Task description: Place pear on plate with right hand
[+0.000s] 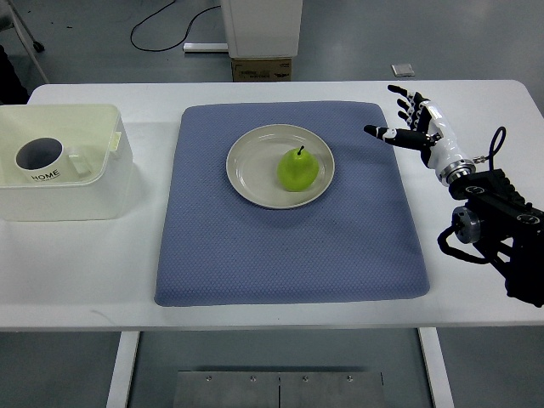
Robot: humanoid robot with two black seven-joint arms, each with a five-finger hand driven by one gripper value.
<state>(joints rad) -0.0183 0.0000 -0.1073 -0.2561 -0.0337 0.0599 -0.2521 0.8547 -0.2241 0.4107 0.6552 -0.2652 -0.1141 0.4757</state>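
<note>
Green pear (298, 169) sits upright on round beige plate (280, 166) atop blue mat (289, 246); right hand (414, 121) hovers apart, fingers spread, empty, above white worktop (76, 263).

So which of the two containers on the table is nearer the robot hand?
The round plate holding the pear on the blue mat; the white bin sits far left, away from the open right robot hand.

Worktop: white table (280, 310), rounded far corners, near edge running across the view.
Supports: two white legs (123, 367) below the near edge.
Crossbar: grey metal plate (279, 389) with screws, between the legs.
Floor: grey-green, smooth, dull.
Cable: black cable (167, 19) looped on the floor beyond the far edge.
Stand: white column (261, 25) on a brown base (261, 69), behind the far edge.
Light: even, soft shadows.
</note>
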